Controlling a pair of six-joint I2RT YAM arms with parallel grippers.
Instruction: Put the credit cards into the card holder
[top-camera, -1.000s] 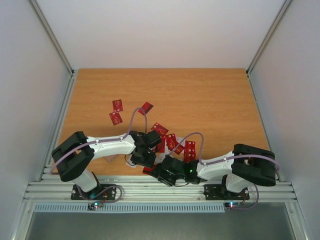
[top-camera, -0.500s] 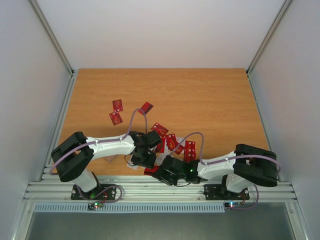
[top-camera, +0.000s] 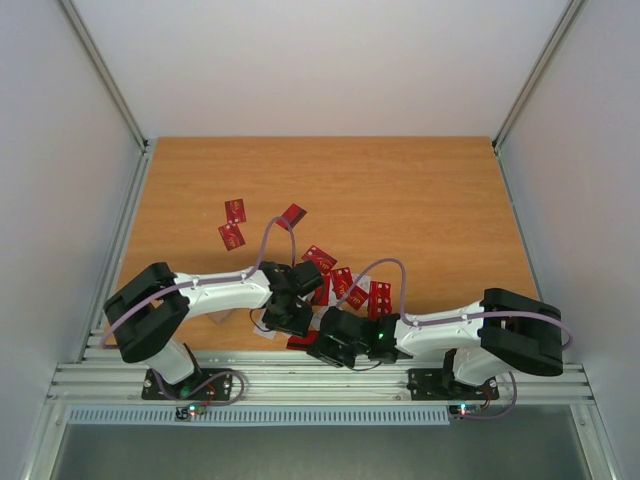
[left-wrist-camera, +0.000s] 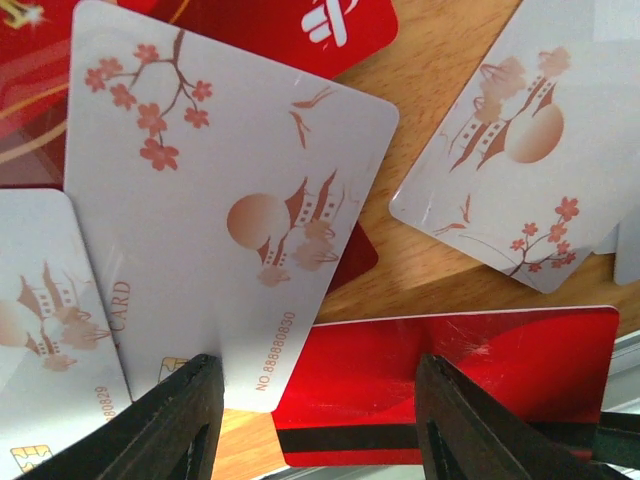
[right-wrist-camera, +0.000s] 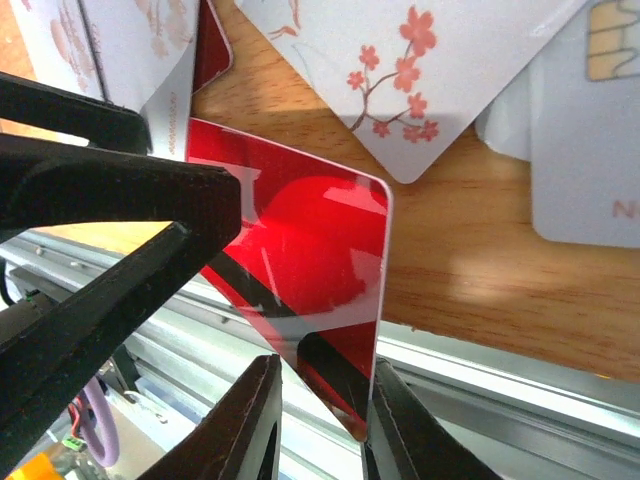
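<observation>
Several credit cards lie near the table's front edge, red ones (top-camera: 342, 282) and white ones with blossom prints (left-wrist-camera: 200, 220). One red card with a black stripe (left-wrist-camera: 450, 385) overhangs the front edge; it also shows in the top view (top-camera: 300, 342). My left gripper (left-wrist-camera: 318, 370) is open just above it, fingers wide apart, over this card and a white one. My right gripper (right-wrist-camera: 322, 378) is closing with its jaws either side of the same red card's corner (right-wrist-camera: 310, 260); the card's edge touches one finger (right-wrist-camera: 400, 430). A pale tan piece (top-camera: 221, 317) under the left arm may be the card holder.
More red cards lie further back on the table (top-camera: 235, 211) (top-camera: 231, 236) (top-camera: 293, 214). The left gripper's black fingers (right-wrist-camera: 120, 190) fill the left of the right wrist view. The metal rail (top-camera: 300, 380) runs just below the table's front edge.
The right arm has drawn back a little to the right, its gripper closing round the red card at the front edge. The left arm has barely moved.
</observation>
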